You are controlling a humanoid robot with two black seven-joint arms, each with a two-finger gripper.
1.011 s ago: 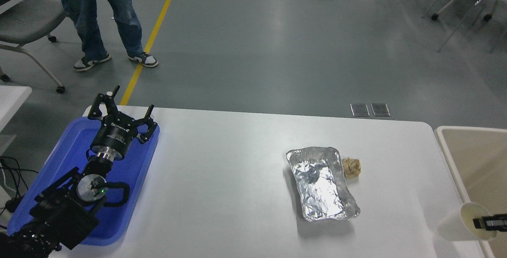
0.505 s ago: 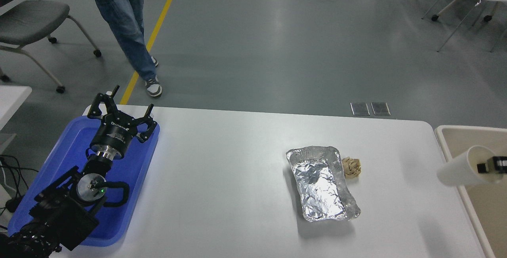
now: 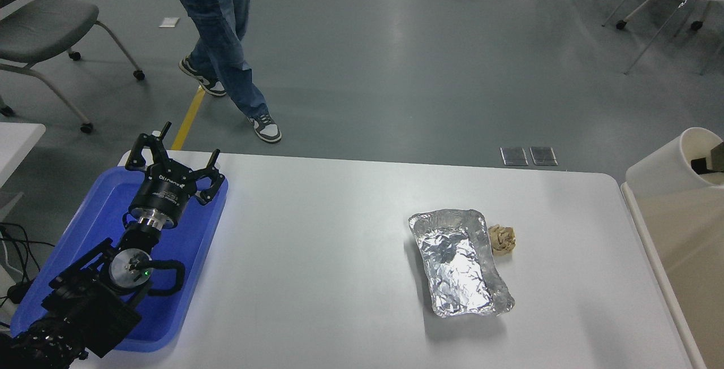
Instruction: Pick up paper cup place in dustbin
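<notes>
The paper cup hangs tilted on its side at the right edge, above the far corner of the dustbin, its open rim facing right. My right gripper is shut on the cup, one finger inside the rim; only its tip shows at the picture's edge. The dustbin stands just off the table's right end, its tan inside visible. My left gripper is parked open over the blue tray at the lower left.
A crinkled foil tray lies right of the table's middle with a crumpled brown paper ball touching its right side. A person in jeans walks on the floor beyond the table's far edge. A grey chair stands at the upper left.
My right gripper has lifted the paper cup up and farther away, from the table's near right corner to above the dustbin's far corner. The person has walked to the right.
</notes>
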